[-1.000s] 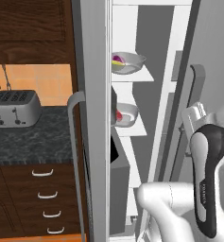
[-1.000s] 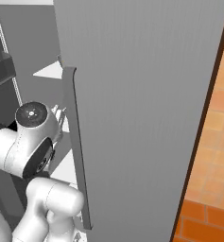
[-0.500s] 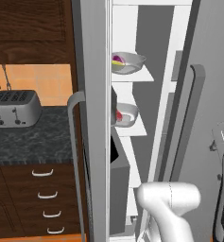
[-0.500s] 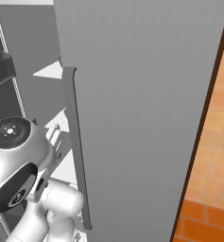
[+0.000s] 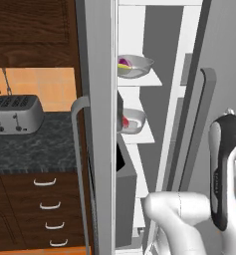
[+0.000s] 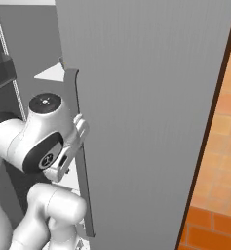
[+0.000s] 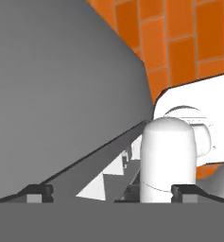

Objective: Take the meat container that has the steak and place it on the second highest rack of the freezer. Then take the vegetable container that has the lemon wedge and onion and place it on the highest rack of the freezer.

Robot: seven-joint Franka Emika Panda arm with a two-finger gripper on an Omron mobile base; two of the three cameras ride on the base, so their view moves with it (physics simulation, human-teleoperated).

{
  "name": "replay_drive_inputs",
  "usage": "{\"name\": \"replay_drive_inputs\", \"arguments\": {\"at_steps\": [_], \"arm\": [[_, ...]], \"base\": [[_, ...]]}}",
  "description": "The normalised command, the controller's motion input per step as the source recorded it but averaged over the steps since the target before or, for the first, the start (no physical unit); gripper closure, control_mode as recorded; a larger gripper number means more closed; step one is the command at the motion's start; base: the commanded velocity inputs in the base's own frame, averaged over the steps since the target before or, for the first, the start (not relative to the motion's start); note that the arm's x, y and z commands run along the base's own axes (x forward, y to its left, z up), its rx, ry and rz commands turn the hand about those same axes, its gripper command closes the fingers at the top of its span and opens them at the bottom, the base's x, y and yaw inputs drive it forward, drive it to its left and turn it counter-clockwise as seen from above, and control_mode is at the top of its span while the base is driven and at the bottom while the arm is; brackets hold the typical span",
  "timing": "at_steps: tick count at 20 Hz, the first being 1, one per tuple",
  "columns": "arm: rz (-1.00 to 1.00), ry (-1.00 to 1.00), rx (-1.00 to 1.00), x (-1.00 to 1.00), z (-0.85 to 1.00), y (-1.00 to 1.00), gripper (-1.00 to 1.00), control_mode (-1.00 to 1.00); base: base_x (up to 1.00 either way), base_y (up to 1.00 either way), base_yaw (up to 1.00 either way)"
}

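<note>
Freezer (image 5: 99,99) door edge hides half of both bowls, gripper (image 7: 112,191) spread, empty.

Even flat rendered light, soft shadows, no glare, perhaps slightly blurry

Matt grey freezer (image 5: 97,60), dark wood drawers (image 5: 35,209)

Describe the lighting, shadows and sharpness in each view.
Left base view: flat, even render light, faint shade inside the tall grey freezer, no glare. Right base view: its grey door smoothly shaded. Hand view: sharp edges, no blur, orange brick floor evenly lit.
</note>
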Motion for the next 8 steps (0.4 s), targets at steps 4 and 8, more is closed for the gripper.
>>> {"name": "replay_drive_inputs", "arguments": {"at_steps": [4, 8], "arm": [[0.07, 0.15, 0.00, 0.89, 0.00, -0.06, -1.00, -1.00], [0.10, 0.01, 0.00, 0.85, 0.00, 0.00, -1.00, -1.00]], "base": [[0.00, 0.00, 0.00], [0.00, 0.00, 0.00]]}}
